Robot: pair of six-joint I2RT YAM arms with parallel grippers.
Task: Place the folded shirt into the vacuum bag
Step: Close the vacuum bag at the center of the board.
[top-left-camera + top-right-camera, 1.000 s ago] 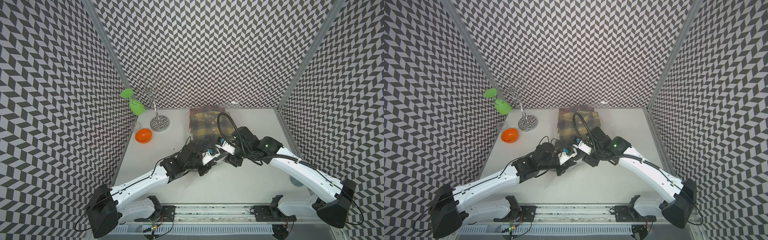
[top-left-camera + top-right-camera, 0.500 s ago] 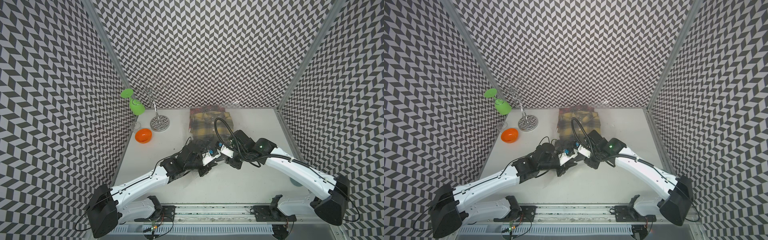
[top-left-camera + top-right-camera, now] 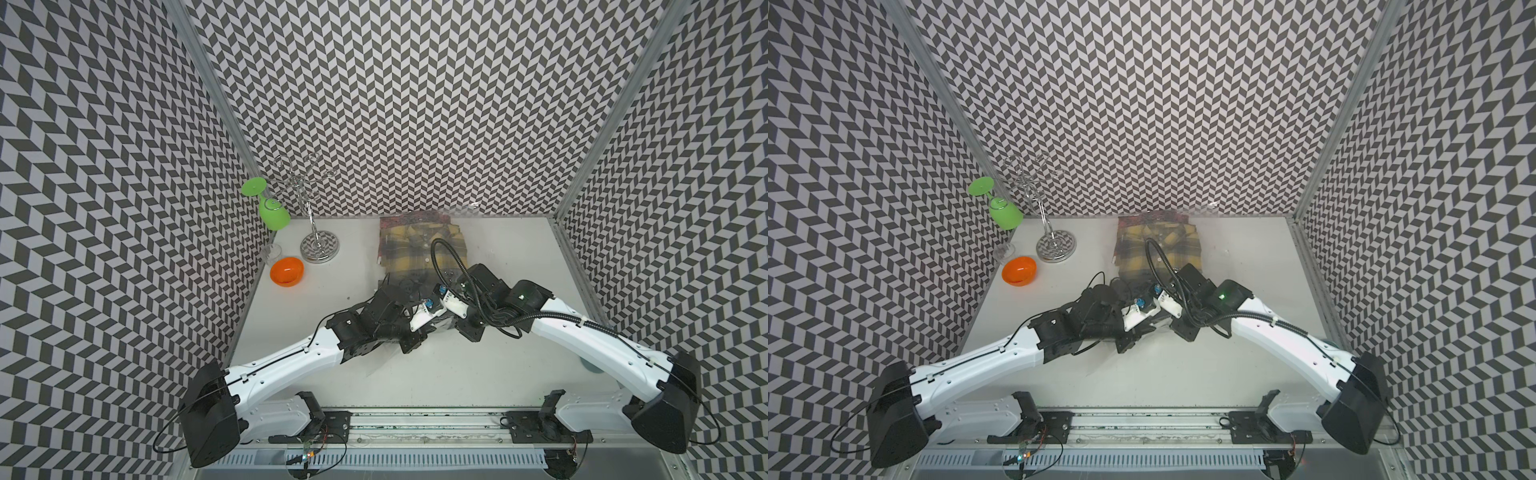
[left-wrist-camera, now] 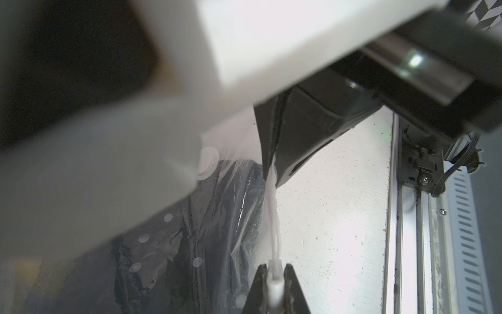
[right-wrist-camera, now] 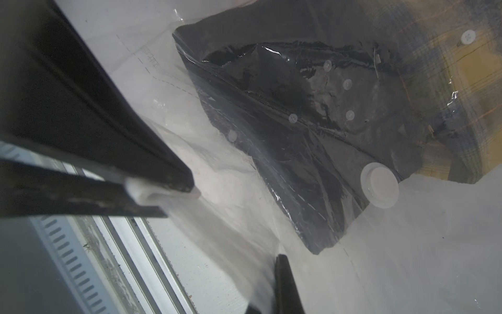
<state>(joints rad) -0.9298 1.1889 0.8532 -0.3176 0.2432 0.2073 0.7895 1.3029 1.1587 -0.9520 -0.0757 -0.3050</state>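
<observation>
Folded plaid shirt [image 3: 419, 245], seen through clear vacuum bag [image 5: 380, 187]

The left arm [image 3: 291, 365] and right arm [image 3: 582, 336] crowded the table's [image 3: 519, 257] middle above the vacuum bag [image 5: 231, 190]. A wire rack [image 3: 318, 245], green glass [image 3: 274, 212] and orange bowl [image 3: 286, 271] blocked the far-left corner; the far-right side lay open.

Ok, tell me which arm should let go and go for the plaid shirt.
Right, probably: left gripper and right gripper both pinch the vacuum bag's edge, but the right wrist hangs over the plaid shirt's near end.
</observation>
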